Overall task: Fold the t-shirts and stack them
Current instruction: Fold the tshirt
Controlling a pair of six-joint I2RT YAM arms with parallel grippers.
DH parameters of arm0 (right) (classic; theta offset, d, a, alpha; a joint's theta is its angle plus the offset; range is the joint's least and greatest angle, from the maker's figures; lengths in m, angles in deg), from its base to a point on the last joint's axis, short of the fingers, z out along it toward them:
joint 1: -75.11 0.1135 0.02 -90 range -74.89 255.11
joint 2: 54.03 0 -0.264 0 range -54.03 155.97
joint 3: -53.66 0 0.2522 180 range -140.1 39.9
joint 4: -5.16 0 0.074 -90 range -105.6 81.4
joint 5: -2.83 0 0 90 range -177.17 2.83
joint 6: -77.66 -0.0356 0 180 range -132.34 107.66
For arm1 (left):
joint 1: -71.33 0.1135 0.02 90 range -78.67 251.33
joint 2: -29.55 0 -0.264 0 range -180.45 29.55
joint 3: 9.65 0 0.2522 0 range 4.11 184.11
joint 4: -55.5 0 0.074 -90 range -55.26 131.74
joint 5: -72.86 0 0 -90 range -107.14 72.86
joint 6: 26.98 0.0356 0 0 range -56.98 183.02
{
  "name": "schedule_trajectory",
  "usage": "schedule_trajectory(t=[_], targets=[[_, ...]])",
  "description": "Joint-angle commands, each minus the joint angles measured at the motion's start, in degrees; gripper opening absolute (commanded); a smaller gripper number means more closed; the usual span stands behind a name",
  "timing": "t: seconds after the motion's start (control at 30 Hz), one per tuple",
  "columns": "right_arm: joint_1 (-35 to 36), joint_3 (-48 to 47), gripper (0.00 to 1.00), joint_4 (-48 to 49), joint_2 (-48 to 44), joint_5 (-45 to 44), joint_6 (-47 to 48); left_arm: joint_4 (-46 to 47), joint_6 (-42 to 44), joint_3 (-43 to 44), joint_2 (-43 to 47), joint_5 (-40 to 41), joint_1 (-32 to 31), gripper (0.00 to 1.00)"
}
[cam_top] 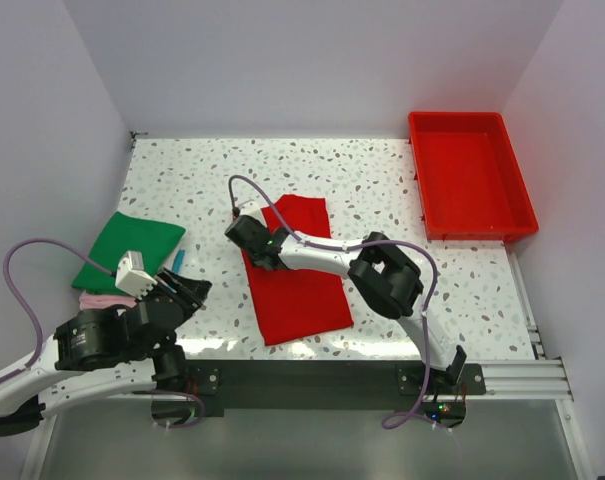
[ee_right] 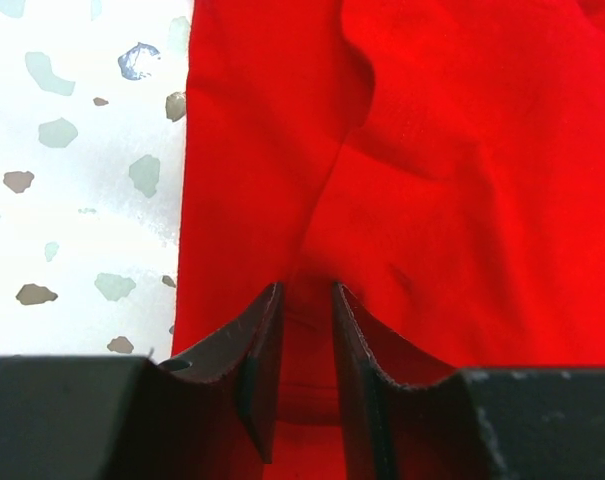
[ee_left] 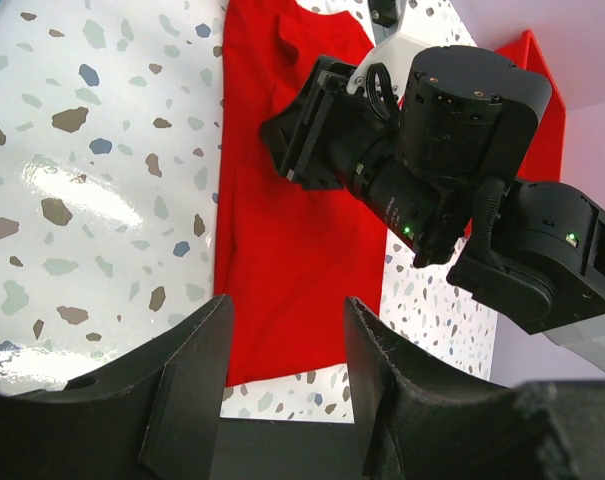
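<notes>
The bright red cloth t-shirt lies flat on the speckled white surface, well apart from the rigid red plastic tray. The right claw is closing over it, not yet gripping, near the edge turned away from the tray. The left claw is released and empty, even farther from the tray, near a folded green cloth t-shirt.

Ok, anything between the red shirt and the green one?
Mostly bare table. A small teal object lies beside the green shirt, and the open left tool hovers just near-side of the route from the red shirt.
</notes>
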Motion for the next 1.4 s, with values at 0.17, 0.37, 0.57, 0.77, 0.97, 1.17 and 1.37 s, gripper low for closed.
schedule_trajectory(t=[0.17, 0.37, 0.57, 0.77, 0.97, 1.17, 1.37], targets=[[0.2, -3.0, 0.28, -0.4, 1.8, -1.1, 0.0, -0.9, -0.1, 0.5, 0.0, 2.6, -0.3, 0.53], [0.1, -2.6, 0.26, -0.6, 2.4, -0.3, -0.2, -0.9, 0.0, 0.6, -0.2, 2.6, -0.3, 0.53], [0.2, -1.4, 0.18, 0.2, 0.0, -0.3, -0.5, -1.1, 0.0, 0.8, -0.1, 2.8, -0.2, 0.53], [-0.1, 0.5, 0.12, 2.4, -4.1, 1.8, -0.7, -1.2, -0.1, 1.0, 0.0, 2.8, -0.3, 0.53], [-1.0, 3.4, 0.09, 4.9, -7.6, 5.0, -2.2, -1.5, -0.2, 0.8, 0.4, 2.7, -0.3, 0.53], [-2.1, 4.7, 0.06, 5.9, -9.0, 7.9, -3.9, -1.7, -0.2, 0.5, 1.0, 2.6, -0.3, 0.53], [-3.4, 6.1, 0.01, 7.2, -9.6, 11.2, -5.1, -1.9, -0.4, 0.6, 1.5, 2.7, -0.3, 0.53]])
